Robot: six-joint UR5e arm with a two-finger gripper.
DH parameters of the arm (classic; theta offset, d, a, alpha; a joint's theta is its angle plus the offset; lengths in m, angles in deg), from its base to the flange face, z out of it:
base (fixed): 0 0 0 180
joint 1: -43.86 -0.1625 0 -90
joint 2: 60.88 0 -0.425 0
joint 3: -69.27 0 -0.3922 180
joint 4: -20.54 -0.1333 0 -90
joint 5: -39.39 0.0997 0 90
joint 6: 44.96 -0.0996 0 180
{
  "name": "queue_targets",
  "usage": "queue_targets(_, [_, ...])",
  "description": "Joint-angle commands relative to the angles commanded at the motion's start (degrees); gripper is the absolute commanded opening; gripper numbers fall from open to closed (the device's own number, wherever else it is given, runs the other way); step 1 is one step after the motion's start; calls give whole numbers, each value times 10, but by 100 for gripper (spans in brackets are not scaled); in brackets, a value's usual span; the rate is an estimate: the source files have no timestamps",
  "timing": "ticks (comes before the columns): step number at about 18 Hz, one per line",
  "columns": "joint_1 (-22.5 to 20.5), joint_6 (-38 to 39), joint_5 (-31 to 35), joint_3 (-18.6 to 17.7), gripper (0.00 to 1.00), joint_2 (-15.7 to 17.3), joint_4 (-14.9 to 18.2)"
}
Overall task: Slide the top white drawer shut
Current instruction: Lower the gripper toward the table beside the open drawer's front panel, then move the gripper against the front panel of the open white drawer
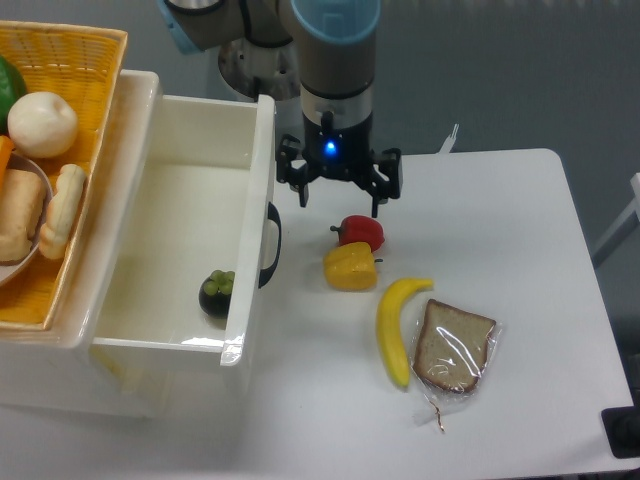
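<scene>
Glossy white plastic top drawer [190, 215] pulled open, black two-finger gripper [340, 205] with fingers spread apart, positioned beside black curved handle [270, 245], nothing held.

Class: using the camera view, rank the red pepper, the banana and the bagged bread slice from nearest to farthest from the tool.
From the tool:
1. Red pepper, just below it.
2. Banana, farther toward the table's front.
3. Bagged bread slice, farthest, to the banana's right.

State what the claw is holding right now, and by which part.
Nothing is held. The claw hangs open above the table, just behind the red pepper and to the right of the top white drawer, touching neither the drawer nor its black handle.
</scene>
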Motion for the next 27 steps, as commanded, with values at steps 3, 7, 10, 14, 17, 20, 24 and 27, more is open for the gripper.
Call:
queue_targets(3, [1, 3, 1, 3, 100, -31, -6])
queue_targets(7, [3, 2, 40, -4, 100, -66, -13])
queue_targets(10, [15, 16, 75, 11, 100, -97, -16])
queue_targets(14, [24, 18, 75, -3, 100, -104, -18])
queue_targets(17, [36, 19, 73, -11, 100, -105, -19])
queue_targets(20, [38, 18, 63, -4, 100, -114, -18])
queue_targets(24, [31, 44, 15, -6, 100, -124, -17])
queue_targets(27, [31, 49, 9, -7, 100, -128, -16])
